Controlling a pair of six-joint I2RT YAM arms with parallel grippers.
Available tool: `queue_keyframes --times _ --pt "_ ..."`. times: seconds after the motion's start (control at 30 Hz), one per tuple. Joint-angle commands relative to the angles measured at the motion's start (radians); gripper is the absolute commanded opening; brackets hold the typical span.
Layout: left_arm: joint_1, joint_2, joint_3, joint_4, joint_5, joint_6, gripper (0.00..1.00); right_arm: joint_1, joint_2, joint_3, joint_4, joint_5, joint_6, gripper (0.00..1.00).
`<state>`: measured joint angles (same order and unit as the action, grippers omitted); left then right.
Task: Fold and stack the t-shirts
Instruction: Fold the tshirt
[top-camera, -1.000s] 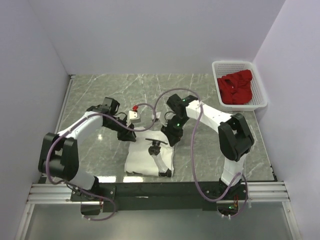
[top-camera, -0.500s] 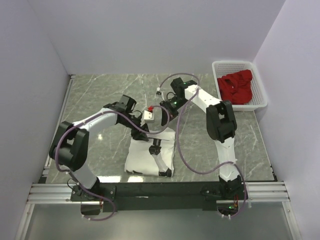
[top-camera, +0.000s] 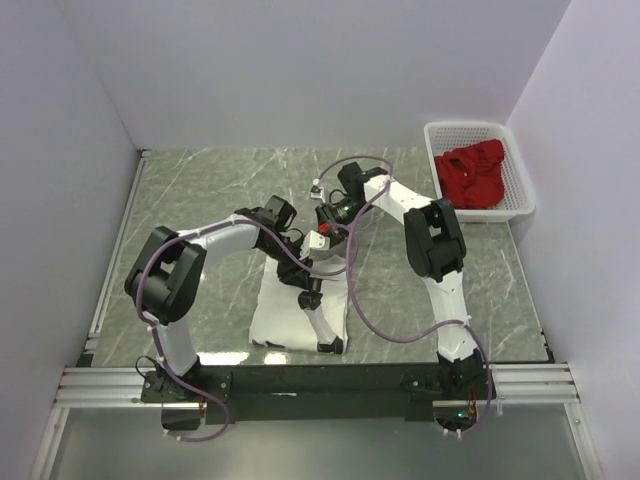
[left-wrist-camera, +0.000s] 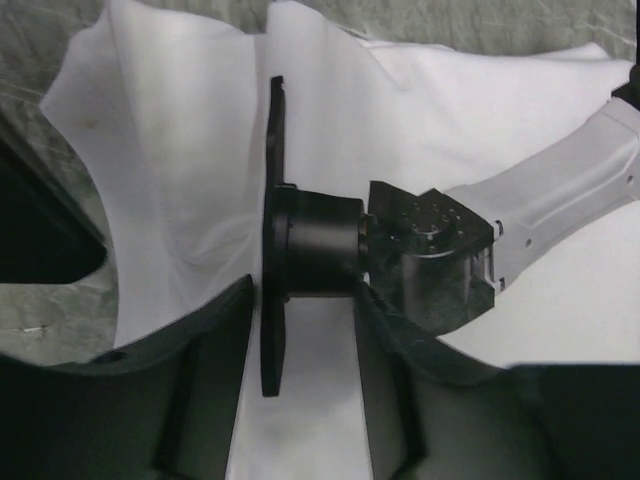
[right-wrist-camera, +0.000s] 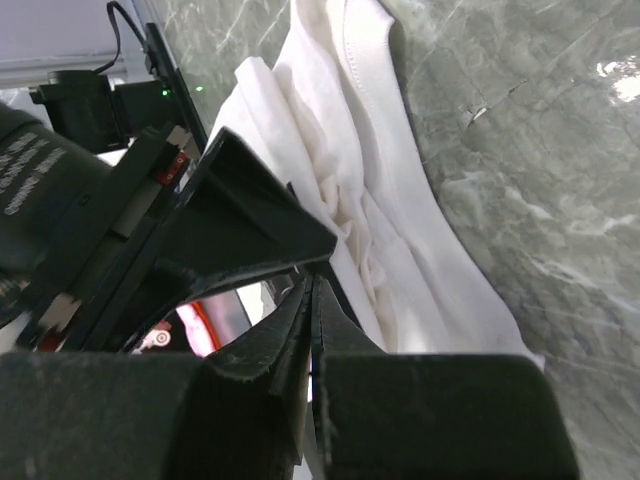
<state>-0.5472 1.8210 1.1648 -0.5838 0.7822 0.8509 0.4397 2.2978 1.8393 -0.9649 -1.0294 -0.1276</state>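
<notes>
White round-necked cloth t-shirt (top-camera: 285, 318) lies part-folded on grey marble counter (top-camera: 200, 190); above its far edge left gripper (left-wrist-camera: 303, 330) has jaws apart, right gripper (right-wrist-camera: 311, 290) jaws pressed together, apparently empty, judged poised to refold; deep red cloth t-shirt (top-camera: 470, 178) waits well beyond, far right.

spread t-shirt (top-camera: 275, 320) on table (top-camera: 200, 180) | crumpled t-shirt (top-camera: 470, 178) in basket (top-camera: 466, 127), far right

A white slotted basket (top-camera: 521, 185) sits at the far right corner of the grey marbled table (top-camera: 200, 185).
</notes>
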Motion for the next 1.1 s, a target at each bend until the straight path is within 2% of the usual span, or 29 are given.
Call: queue_keyframes --times 0.0,0.07,0.17,0.2,0.27,0.3,0.37,0.5,0.6,0.67,0.7,0.77,1.07 --pt "-0.008 0.014 0.055 -0.002 -0.006 0.005 0.45 0.024 0.034 0.011 0.005 -0.034 -0.012 0.08" --pt "-0.011 0.011 0.055 -0.001 -0.009 0.004 0.40 0.031 0.049 0.015 -0.004 -0.032 -0.021 0.08" --pt "-0.016 -0.012 0.052 -0.005 -0.011 0.014 0.26 0.042 0.086 0.029 -0.026 -0.032 -0.032 0.08" --pt "-0.019 -0.026 0.050 -0.008 -0.014 0.017 0.17 0.042 0.100 0.032 -0.026 -0.034 -0.033 0.08" --pt "-0.025 -0.040 0.049 -0.008 -0.024 0.022 0.09 0.045 0.114 0.034 -0.023 -0.032 -0.035 0.08" --pt "-0.026 -0.046 0.049 -0.016 -0.026 0.031 0.01 0.047 0.127 0.040 -0.024 -0.031 -0.037 0.08" --pt "-0.031 -0.048 0.053 -0.021 -0.035 0.031 0.01 0.045 0.146 0.055 -0.040 -0.023 -0.044 0.08" --pt "-0.031 -0.028 0.059 -0.030 -0.049 0.027 0.26 0.045 0.187 0.097 -0.066 -0.011 -0.061 0.08" --pt "-0.031 -0.009 0.067 -0.045 -0.057 0.033 0.30 0.047 0.189 0.089 -0.070 -0.003 -0.067 0.08" --pt "-0.031 0.007 0.081 -0.076 -0.057 0.046 0.24 0.045 0.189 0.080 -0.071 0.006 -0.073 0.08" --pt "-0.033 0.011 0.087 -0.085 -0.055 0.056 0.11 0.047 0.187 0.077 -0.067 0.011 -0.073 0.08" --pt "-0.033 0.000 0.102 -0.094 -0.043 0.057 0.01 0.047 0.193 0.077 -0.074 0.018 -0.078 0.08" --pt "-0.039 -0.123 0.104 -0.019 -0.061 0.046 0.01 0.045 0.233 0.104 -0.130 0.019 -0.125 0.08"
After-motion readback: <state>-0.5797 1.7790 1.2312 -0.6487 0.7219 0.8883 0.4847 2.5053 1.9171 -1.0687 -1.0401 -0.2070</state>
